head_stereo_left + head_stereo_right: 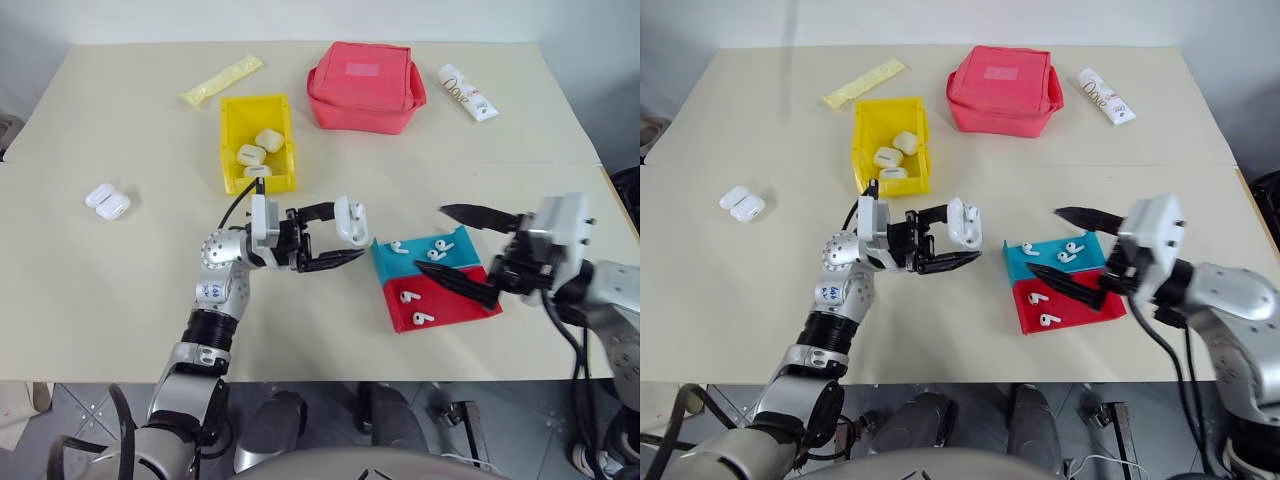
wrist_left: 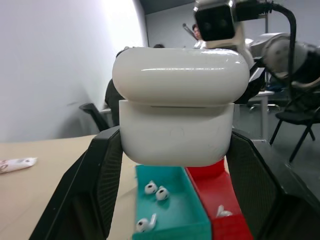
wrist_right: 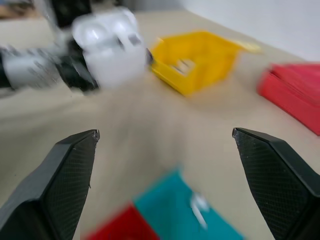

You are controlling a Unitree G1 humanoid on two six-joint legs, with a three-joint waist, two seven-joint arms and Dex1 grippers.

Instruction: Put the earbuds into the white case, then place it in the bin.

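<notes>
My left gripper [image 1: 348, 232] is shut on the white case [image 1: 351, 220], held lid up above the table just left of the trays. The left wrist view shows the case [image 2: 177, 115] clamped between the two black fingers. Several earbuds lie loose: three in the teal tray [image 1: 398, 246] and two in the red tray [image 1: 408, 297]. My right gripper [image 1: 430, 238] stands wide open over the trays with nothing between its fingers, as the right wrist view [image 3: 165, 135] also shows. The yellow bin [image 1: 256, 101] sits behind the left hand and holds three white cases.
Two more white cases [image 1: 107, 200] lie at the left of the table. A red pouch [image 1: 365, 85], a white tube [image 1: 467, 92] and a yellow packet [image 1: 222, 80] sit along the back. The teal tray [image 1: 462, 240] and red tray [image 1: 455, 305] adjoin near the front edge.
</notes>
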